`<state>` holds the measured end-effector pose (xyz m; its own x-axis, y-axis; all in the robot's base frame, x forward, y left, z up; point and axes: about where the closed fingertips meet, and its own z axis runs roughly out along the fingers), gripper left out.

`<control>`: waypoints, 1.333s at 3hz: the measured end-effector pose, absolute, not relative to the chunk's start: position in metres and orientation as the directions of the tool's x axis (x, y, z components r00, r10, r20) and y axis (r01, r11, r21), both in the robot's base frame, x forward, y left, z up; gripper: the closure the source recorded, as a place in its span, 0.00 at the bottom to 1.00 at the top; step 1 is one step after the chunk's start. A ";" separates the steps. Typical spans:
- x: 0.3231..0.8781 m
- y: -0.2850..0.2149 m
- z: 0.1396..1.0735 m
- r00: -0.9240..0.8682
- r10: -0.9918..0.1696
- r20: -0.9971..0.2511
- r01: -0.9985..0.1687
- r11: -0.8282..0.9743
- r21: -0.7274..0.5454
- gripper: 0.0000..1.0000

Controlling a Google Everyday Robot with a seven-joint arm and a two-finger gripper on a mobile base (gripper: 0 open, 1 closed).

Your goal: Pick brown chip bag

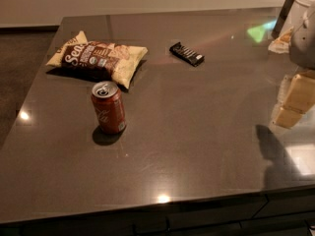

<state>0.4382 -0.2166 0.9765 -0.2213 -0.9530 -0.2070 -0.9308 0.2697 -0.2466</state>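
The brown chip bag (97, 57) lies flat on the dark countertop (197, 132) at the far left. It has a dark brown centre with white "Sea" lettering and pale yellow ends. My gripper (292, 103) hangs at the right edge of the view, above the counter's right side. It is far to the right of the bag and holds nothing that I can see. Its white arm (302, 28) rises above it.
A red soda can (109, 107) stands upright just in front of the bag. A small black candy bar wrapper (187, 53) lies to the right of the bag. The dark and pale pieces at the far right are parts of my arm and gripper. The counter's front edge (147, 203) is near.
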 end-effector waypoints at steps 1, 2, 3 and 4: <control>0.443 -0.215 0.978 -0.228 -0.951 -0.206 -0.928 0.277 -0.249 0.00; 0.474 -0.197 0.978 -0.234 -0.939 -0.251 -0.915 0.300 -0.271 0.00; 0.517 -0.175 0.977 -0.227 -0.916 -0.329 -0.904 0.324 -0.278 0.00; 0.560 -0.148 0.972 -0.211 -0.889 -0.406 -0.901 0.338 -0.273 0.00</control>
<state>0.5597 -0.1477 0.9718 -0.2107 -0.8891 -0.4063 -0.9008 0.3381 -0.2726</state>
